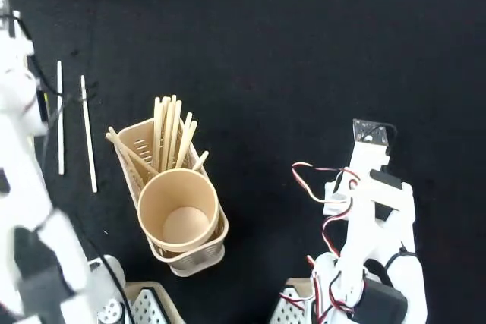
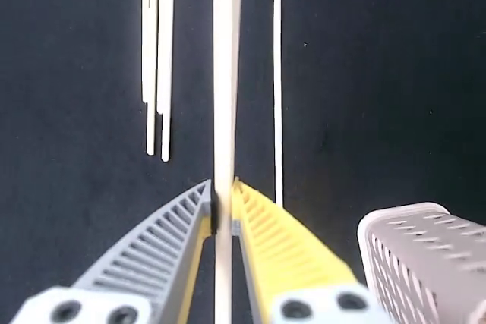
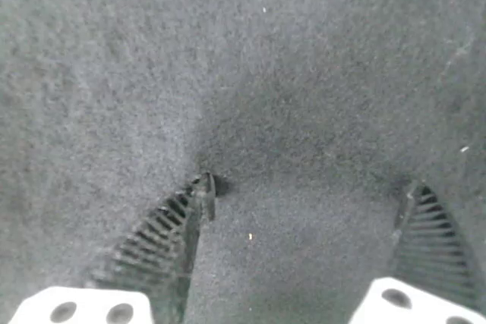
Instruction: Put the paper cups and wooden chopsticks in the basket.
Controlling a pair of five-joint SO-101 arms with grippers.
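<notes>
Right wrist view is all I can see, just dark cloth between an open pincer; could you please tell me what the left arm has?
Observer: The left pincer is shut on a wooden chopstick.
Operator: Thank you. What is in the basket?
Observer: The basket holds a paper cup and a bundle of chopsticks.
Operator: Is anything left outside it?
Observer: Yes, several loose chopsticks lie on the black cloth beside the basket.
</notes>
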